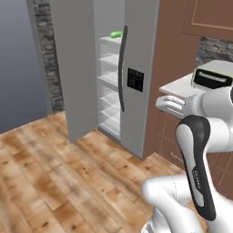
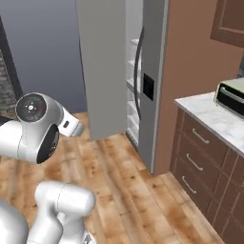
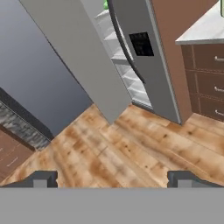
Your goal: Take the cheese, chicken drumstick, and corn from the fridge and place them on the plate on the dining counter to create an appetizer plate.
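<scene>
The fridge (image 1: 136,77) stands ahead with its left door (image 1: 75,68) swung open, showing pale shelves. The green corn (image 1: 116,34) lies on a top shelf, and a sliver of the corn (image 3: 105,4) shows at the upper edge of the hand view. My gripper (image 3: 113,178) is open and empty, its fingertips (image 3: 41,179) wide apart, hanging over the wood floor well short of the fridge (image 3: 144,57). The cheese, chicken drumstick, plate and dining counter are out of view.
Right of the fridge (image 2: 152,71) runs a white-topped wall counter (image 2: 205,112) with brown drawers, carrying a toaster oven (image 2: 231,97). The open door (image 2: 102,66) juts out toward me. A stone wall (image 1: 45,54) stands at the far left, with wood floor (image 1: 68,182) between.
</scene>
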Controlling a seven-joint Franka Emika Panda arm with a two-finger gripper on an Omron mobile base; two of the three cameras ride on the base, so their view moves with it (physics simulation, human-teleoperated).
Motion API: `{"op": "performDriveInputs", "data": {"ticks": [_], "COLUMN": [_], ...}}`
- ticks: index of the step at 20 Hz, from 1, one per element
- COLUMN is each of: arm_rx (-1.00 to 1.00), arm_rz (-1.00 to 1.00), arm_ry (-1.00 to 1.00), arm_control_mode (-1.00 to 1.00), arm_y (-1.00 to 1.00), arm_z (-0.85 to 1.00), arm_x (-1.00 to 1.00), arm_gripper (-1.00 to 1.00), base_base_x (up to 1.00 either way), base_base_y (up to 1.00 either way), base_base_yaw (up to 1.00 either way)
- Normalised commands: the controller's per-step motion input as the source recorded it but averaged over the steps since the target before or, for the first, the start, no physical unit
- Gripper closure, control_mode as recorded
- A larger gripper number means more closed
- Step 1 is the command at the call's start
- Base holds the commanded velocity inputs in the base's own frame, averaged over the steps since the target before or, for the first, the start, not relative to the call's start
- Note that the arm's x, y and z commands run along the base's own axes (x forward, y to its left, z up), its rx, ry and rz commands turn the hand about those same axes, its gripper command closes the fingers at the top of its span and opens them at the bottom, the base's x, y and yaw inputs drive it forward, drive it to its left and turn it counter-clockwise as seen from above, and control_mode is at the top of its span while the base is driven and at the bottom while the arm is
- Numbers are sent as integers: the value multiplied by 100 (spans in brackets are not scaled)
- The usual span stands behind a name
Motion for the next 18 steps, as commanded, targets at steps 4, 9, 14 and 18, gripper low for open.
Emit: {"op": "performDriveInputs", "data": {"ticks": [4,9,14,18], "arm_rx": [0,0,0,0], "arm_rz": [0,0,0,0], "arm_ry": [0,0,0,0], "arm_control_mode": [100,100,100,100], "arm_y": [0,0,0,0], "arm_z": [0,0,0,0], "arm_x": [0,0,0,0], "arm_gripper": [-100,-100,-100,-100], "base_base_x": [100,97,86,59], "base_base_y": [0,0,7,30], "base_base_yaw": [-27,-30,-33,-26]}}
